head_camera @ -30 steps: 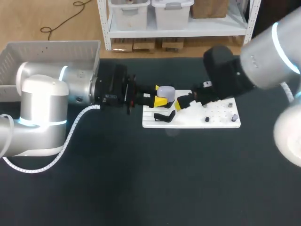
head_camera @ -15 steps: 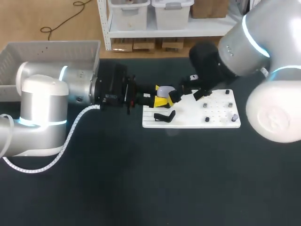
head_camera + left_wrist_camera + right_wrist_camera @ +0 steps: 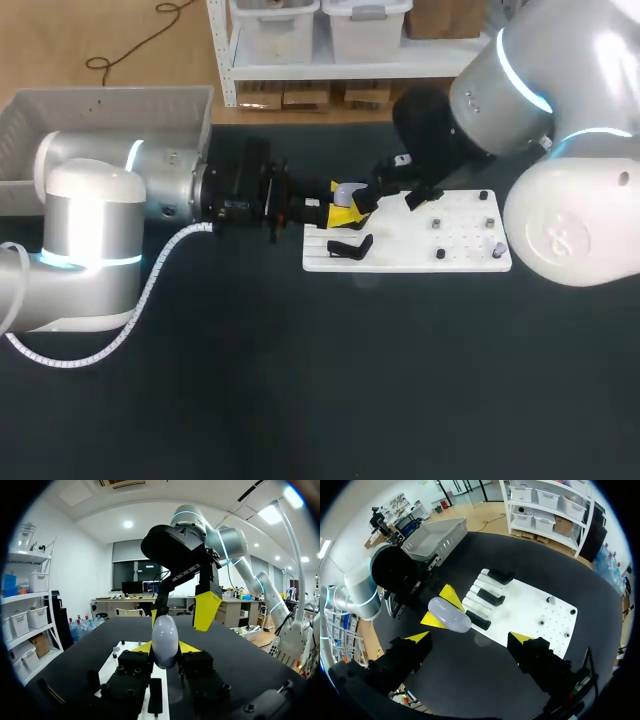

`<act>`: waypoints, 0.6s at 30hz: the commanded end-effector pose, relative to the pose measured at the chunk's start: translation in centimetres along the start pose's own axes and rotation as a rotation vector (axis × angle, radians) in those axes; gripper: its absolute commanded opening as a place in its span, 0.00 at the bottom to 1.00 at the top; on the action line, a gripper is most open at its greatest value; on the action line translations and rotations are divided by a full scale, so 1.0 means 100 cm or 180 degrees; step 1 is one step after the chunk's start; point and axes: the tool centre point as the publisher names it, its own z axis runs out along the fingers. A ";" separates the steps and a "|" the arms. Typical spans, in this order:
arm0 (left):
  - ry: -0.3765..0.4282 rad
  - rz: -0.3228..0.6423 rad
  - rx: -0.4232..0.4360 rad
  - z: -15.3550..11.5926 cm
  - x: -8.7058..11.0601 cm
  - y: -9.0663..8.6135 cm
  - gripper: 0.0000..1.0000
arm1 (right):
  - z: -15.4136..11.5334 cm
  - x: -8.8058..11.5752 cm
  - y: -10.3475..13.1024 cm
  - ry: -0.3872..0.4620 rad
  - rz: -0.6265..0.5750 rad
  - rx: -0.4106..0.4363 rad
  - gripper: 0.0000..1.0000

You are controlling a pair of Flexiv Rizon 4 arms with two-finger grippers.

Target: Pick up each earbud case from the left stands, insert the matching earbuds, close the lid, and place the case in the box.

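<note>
Over the board's (image 3: 470, 255) left end | left claw (image 3: 338, 210) clamped on earbud case (image 3: 348, 190), long axis pointing right | right claw (image 3: 388, 200) spread apart, just right of it.

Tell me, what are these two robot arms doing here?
The left arm's tool is shut on a pale, egg-shaped earbud case, holding it over the white board with its black stands. The right arm's tool hangs open right at the case, both fingers to the right of it. Small pieces, probably the earbuds, sit on the board's right part.
</note>
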 end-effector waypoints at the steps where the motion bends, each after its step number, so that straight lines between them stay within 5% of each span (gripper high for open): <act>1: -0.0005 0.0007 -0.0015 0.000 0.000 -0.001 0.00 | 0.005 -0.005 -0.001 0.0012 0.0006 0.0002 1.00; 18: -0.0005 0.0007 -0.0015 0.000 0.000 -0.001 0.00 | 0.001 -0.017 -0.009 -0.0071 0.0067 0.0078 1.00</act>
